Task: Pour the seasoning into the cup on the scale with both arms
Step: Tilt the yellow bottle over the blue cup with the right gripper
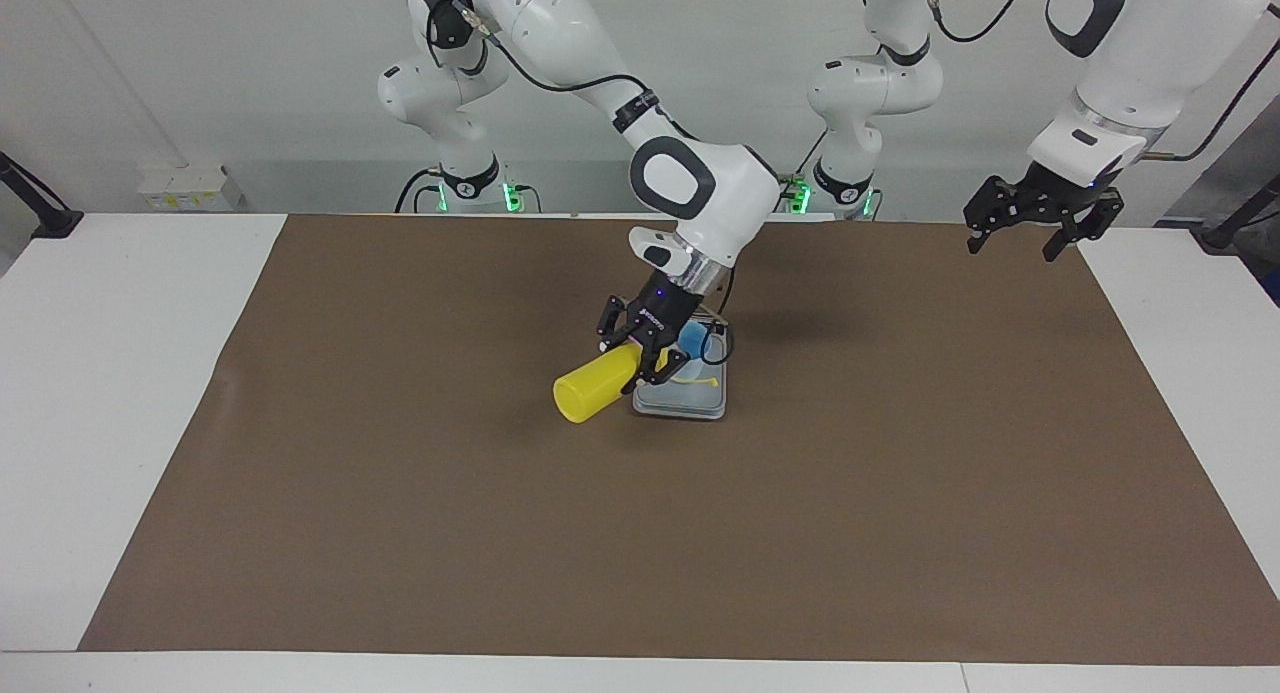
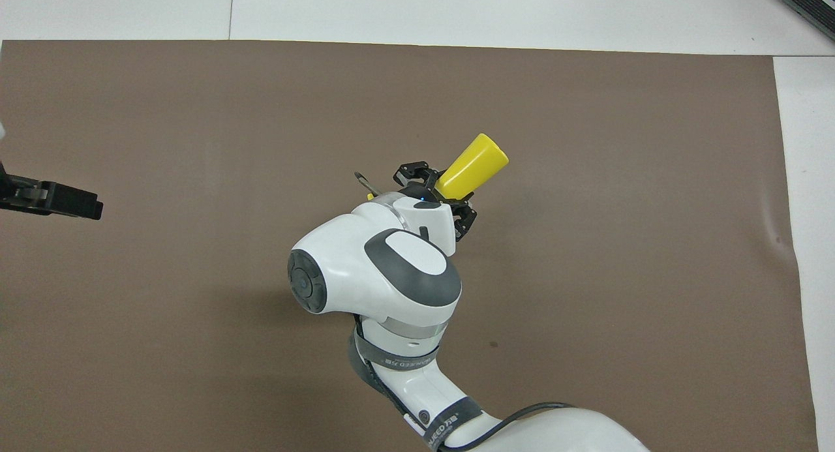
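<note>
over the scale [image 1: 690,401], the right gripper [image 1: 645,361] clamps the tilted yellow seasoning bottle [image 1: 592,387], nozzle toward the blue cup [image 1: 693,341] just beside it; left gripper [image 1: 1030,228] waits, fingers spread.

The white surface [image 1: 140,393] carries a large brown mat [image 1: 400,533] that covers most of it, leaving white strips bare along both short edges and along the edge farthest from the robots. On the mat, about midway between the short edges and somewhat nearer the robots' edge, lies the flat silver-grey scale [image 1: 690,403], well apart from every corner. Faint creases show in the mat.
</note>
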Controlling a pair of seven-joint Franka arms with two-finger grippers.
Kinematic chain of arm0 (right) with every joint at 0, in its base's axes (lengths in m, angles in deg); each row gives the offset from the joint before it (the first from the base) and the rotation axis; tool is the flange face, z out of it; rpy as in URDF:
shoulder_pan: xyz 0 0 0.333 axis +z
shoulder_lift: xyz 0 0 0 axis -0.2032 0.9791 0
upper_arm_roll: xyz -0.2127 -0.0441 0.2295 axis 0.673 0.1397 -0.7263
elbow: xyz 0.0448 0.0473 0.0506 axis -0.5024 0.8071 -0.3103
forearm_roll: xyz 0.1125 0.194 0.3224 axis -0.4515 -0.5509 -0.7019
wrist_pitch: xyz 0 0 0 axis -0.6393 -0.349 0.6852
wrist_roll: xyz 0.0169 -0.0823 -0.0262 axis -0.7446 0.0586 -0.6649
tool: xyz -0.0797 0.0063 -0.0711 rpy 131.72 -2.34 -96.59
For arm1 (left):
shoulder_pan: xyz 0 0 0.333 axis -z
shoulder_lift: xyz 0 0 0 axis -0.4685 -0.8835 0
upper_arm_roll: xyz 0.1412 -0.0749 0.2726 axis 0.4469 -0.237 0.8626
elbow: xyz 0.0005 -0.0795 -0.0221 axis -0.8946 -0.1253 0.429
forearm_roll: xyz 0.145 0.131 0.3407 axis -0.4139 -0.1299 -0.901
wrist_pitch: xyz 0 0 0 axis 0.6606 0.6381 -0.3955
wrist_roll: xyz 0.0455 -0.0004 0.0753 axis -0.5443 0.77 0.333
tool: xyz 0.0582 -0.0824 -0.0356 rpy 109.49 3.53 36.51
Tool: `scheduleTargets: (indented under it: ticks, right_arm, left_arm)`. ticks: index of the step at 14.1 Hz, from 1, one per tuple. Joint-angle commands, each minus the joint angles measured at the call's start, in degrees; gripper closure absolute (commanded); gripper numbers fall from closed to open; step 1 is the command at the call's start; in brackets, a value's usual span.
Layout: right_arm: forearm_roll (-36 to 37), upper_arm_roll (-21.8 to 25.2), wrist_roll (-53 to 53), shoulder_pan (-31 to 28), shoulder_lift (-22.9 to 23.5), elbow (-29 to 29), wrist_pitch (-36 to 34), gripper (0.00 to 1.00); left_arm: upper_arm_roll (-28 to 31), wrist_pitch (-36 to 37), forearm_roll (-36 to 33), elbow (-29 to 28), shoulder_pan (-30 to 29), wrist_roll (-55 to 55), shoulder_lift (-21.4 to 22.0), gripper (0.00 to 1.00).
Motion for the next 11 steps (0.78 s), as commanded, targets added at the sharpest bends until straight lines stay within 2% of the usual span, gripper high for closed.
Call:
scheduleTargets:
  ticks: [1,6,11]
  right_arm:
    - [1.89,-0.22,1.13,0.24,0.34,-1.25,-1.33,1.00]
    - [-0.82,-0.40,2.26,-0.02,-0.45,-0.90,-1.33,1.00]
    - [-15.57,-0.31,3.85,-5.12,-7.29,0.33,0.61,1.00]
  left_arm:
    - [-0.46,0.69,-0.44,0.00,-0.92,-0.98,0.66,0.00]
    - [-0.46,0.77,-0.44,0.00,-0.92,-0.98,0.66,0.00]
    - [-0.46,0.69,-0.36,0.00,-1.01,-0.98,0.75,0.00]
